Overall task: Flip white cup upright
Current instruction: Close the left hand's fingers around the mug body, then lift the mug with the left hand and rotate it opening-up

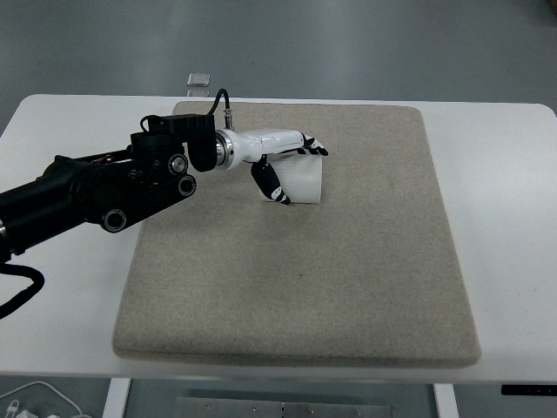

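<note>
On the upper middle of the frame, the left hand [283, 165] reaches in from the left edge on a black arm [96, 196] with a white wrist section; its fingers [313, 150] are wrapped around the cup [303, 181], with several dark-tipped fingers laid over the cup's top edge and the thumb [271, 185] pressed against its left side; the hold looks closed on the cup rather than loose. The cup is white and sits on the upper part of the mat [348, 287], just right of the wrist; whether it stands upright, lies on its side or is lifted clear of the mat cannot be told from this steep view. The mat is a beige, coarse rectangle covering most of the white counter [505, 218]; its lower and right areas are bare. At the upper left of the mat's far edge, a small grey block [199, 82] lies on the counter's rim. A black cable [219, 97] loops up from the wrist; another cable [22, 292] curls at the lower left edge, below the arm.
</note>
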